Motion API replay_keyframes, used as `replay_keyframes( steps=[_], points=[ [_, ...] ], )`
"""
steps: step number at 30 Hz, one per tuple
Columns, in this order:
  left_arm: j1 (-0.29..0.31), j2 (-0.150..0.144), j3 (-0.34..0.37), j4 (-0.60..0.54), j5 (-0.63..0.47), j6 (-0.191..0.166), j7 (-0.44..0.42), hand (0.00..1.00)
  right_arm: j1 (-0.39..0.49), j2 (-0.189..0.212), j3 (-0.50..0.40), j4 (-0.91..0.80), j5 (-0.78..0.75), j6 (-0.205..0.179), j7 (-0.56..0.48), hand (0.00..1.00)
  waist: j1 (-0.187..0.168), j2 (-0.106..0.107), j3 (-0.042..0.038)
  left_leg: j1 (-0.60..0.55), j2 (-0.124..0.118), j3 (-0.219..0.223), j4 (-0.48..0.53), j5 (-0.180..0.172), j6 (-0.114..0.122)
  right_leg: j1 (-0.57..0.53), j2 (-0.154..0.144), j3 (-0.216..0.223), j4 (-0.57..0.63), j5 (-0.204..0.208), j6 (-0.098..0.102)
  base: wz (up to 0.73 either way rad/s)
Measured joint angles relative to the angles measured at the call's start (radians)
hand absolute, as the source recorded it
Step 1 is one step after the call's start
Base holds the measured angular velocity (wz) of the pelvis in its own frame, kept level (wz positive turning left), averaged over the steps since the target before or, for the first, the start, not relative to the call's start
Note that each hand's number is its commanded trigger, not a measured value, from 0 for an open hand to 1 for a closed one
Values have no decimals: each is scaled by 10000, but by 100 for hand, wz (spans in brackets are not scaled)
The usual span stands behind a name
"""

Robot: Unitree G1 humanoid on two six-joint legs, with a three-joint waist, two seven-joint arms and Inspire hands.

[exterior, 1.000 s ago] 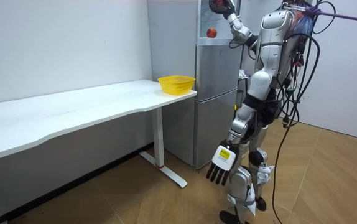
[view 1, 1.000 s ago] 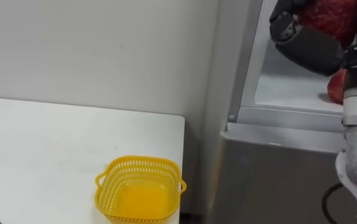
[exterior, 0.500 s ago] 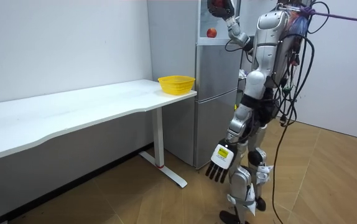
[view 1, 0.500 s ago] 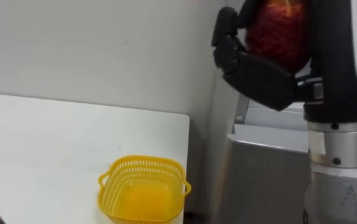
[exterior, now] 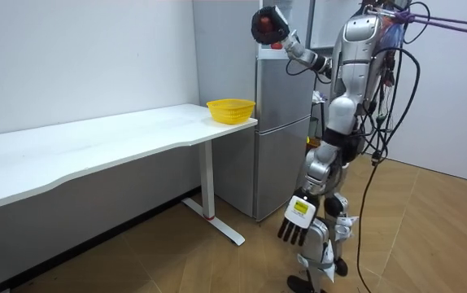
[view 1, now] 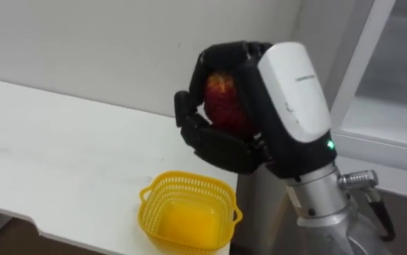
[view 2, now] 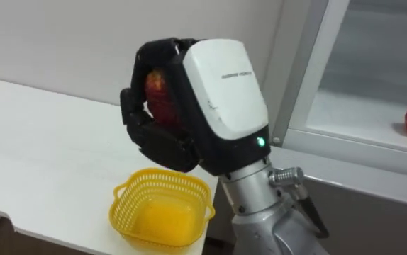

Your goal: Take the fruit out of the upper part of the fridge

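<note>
The basket (view 1: pixel 188 183) is bright yellow, with rows of little holes in its wall. Above the basket, the right hand (view 1: pixel 260 113) has black fingers and a white back. The apple (view 1: pixel 223 106) in it is red with some yellow. The table (view 1: pixel 62 163) under the basket is white. The fridge (exterior: pixel 281 122) beside the basket is grey.

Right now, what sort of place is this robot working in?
Probably a test room arranged as a kitchen corner: silver fridge beside a white table with a yellow basket, bare walls, wood floor; the right hand holds an apple.
</note>
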Motion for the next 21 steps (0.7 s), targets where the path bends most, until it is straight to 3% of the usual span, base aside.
replay_keyframes(
  steps=[7,11,17,21],
  points=[
    [230,-1,4,-63,200,66,-11,0,-2,33,20,1517,-298,91,324,100,125,14,10,-242,-137,-367,56,50,52,-11,-117,-269,4,-48,76,19],
    [209,17,-322,-101,227,75,5,0,-2,66,68,2586,-244,127,322,100,269,-142,-55,-319,-193,-539,52,74,79,-17,-146,-338,3,-53,83,12],
    [324,40,-565,-105,576,82,-108,0,-1,108,301,3624,-239,307,435,100,548,-423,-31,-367,-194,-571,62,75,79,-51,-156,-527,0,-54,86,3],
    [302,58,-461,-133,639,246,-426,0,-4,107,296,3766,-263,304,480,100,687,-474,-30,-539,-219,-692,114,74,79,-105,-161,-631,-63,-54,86,9]
  ],
)
